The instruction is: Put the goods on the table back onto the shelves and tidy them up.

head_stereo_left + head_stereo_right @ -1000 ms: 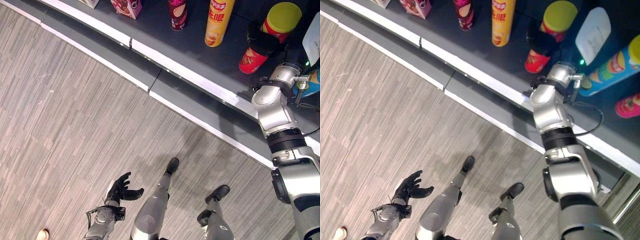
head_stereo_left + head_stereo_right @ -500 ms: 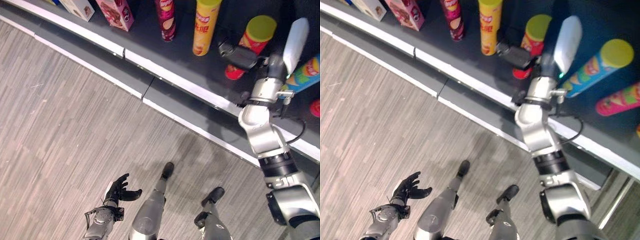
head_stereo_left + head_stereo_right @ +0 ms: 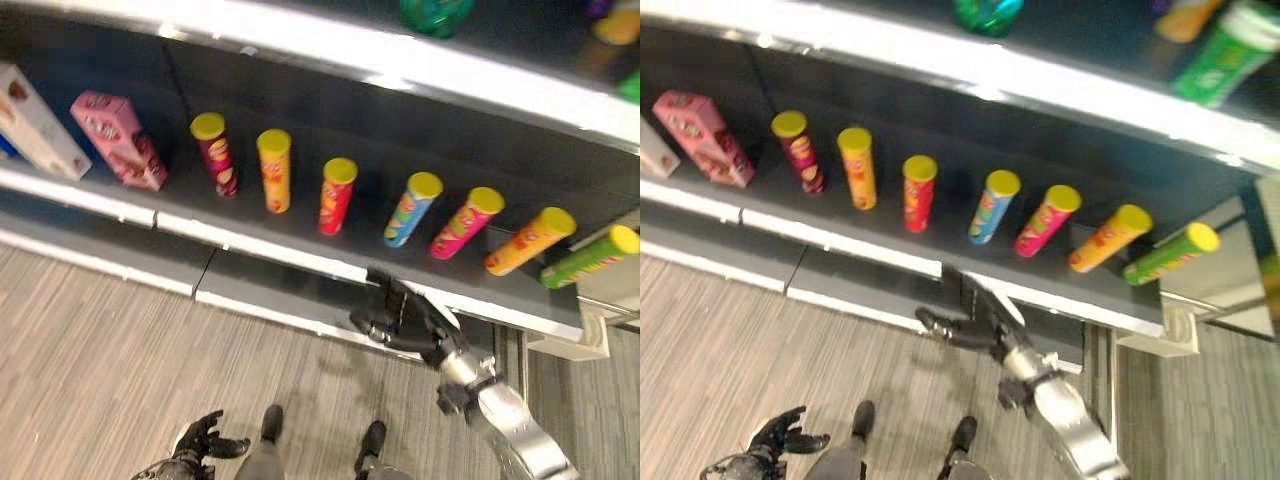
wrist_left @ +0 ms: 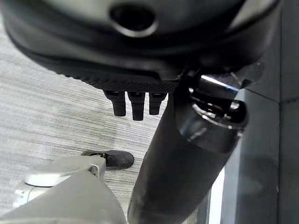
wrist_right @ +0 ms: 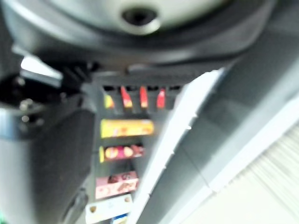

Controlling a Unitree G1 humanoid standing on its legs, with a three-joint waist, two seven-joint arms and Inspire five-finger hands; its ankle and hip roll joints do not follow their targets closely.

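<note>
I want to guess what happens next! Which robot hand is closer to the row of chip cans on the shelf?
The right hand. It is open, just below the shelf edge, under the blue can and the red can. The left hand hangs low over the floor, far from the shelf.

Shelf [image 3: 300, 110] surface: dark grey, white front edge. Chip cans, all yellow-lidded: maroon [image 3: 214, 155], yellow-orange [image 3: 273, 171], red [image 3: 336, 196], blue [image 3: 411, 209], pink [image 3: 465, 222], orange [image 3: 530, 240], green [image 3: 590, 256]. Pink carton [image 3: 118, 139] (patterned front). Floor [image 3: 100, 360]: grey wood-grain.
</note>
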